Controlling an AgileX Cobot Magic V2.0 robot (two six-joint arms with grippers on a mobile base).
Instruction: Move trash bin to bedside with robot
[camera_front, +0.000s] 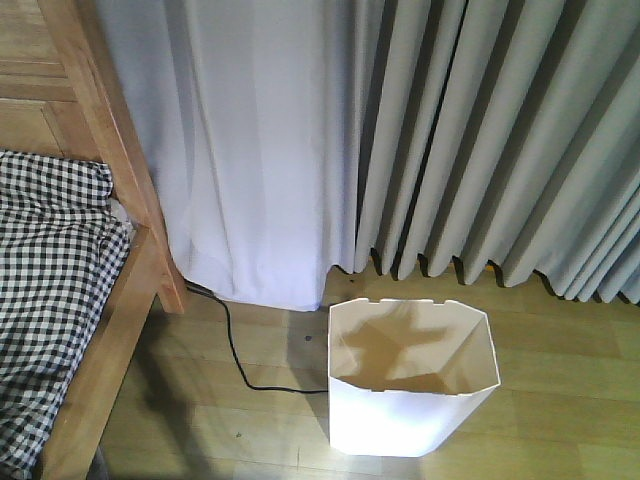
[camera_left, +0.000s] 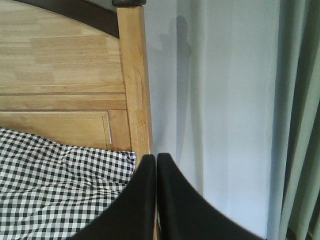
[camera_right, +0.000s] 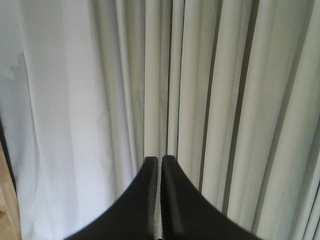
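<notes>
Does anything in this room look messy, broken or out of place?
Nothing looks broken or spilled. The trash bin stands upright on the floor, apart from the bed frame. The only untidy thing is a loose black cable trailing across the floor between them.

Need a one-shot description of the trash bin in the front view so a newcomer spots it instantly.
Start at the long grey curtains covering the back wall, then drop to the wooden floor below their hem. The trash bin stands there, right of the wooden bed frame with checked bedding. It is the only white, open-topped container: notched angular rim, tapering sides, cream inside, with a black cable running to its left side.
</notes>
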